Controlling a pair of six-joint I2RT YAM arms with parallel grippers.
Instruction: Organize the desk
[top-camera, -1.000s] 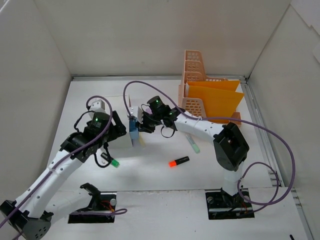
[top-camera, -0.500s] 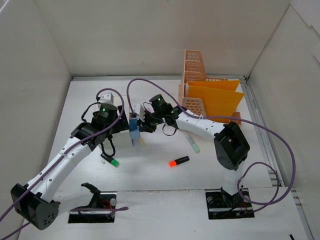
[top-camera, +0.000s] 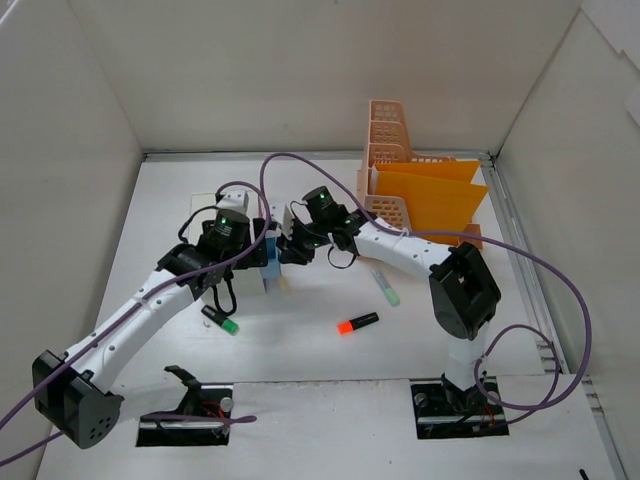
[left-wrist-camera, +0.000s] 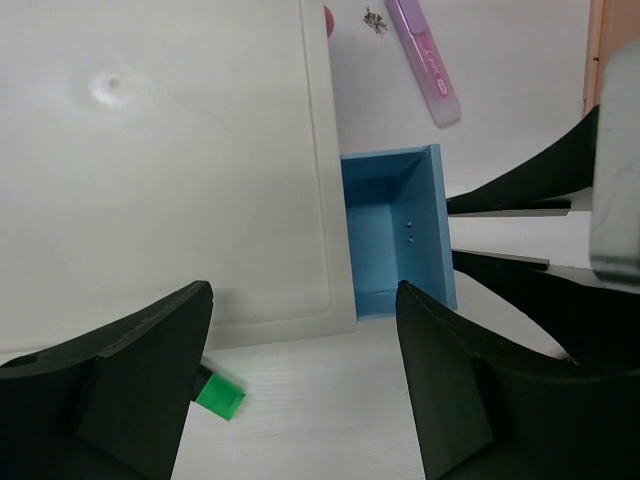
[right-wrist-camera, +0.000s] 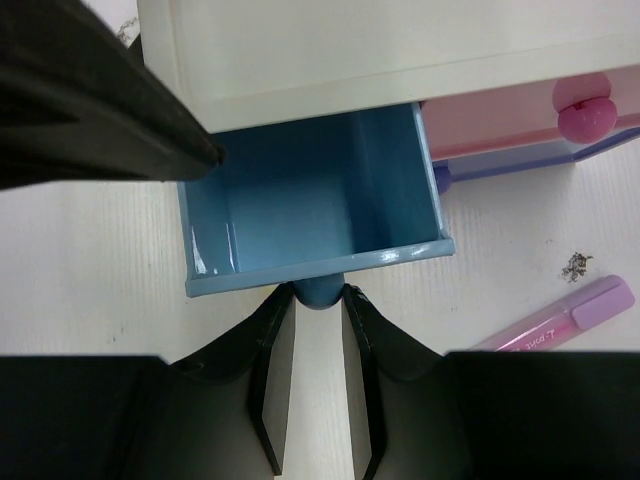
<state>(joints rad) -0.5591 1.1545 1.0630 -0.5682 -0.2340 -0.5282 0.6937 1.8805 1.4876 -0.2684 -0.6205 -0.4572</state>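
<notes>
- The right gripper (right-wrist-camera: 318, 322) is narrowed onto the blue knob (right-wrist-camera: 318, 291); its two fingers (right-wrist-camera: 272, 350) press the knob from either side, with only a thin gap between them below it.
- That knob sits on the front wall of the blue drawer (right-wrist-camera: 310, 200), which stands out from the white drawer unit (right-wrist-camera: 380, 40) with its inner floor showing; beside it are a pink drawer (right-wrist-camera: 490, 115) and a purple one just under it, both nearly flush with the unit.
- The left gripper (left-wrist-camera: 300, 385) is spread wide and holds nothing; one finger (left-wrist-camera: 130, 390) hangs over the unit's top edge and the other (left-wrist-camera: 455, 390) near the drawer's outer corner; whether either touches cannot be told.
- The desk (top-camera: 300, 350) lies under both arms; the unit stands left of centre, mostly hidden by the left arm in the top view.
- A pink marker (left-wrist-camera: 425, 60) lies on the desk just beyond the drawer; a green-capped marker (top-camera: 220, 320) lies near the unit's near side; an orange highlighter (top-camera: 358, 323) lies well apart toward the middle.
- An orange file rack (top-camera: 385, 160) stands at the far right.
</notes>
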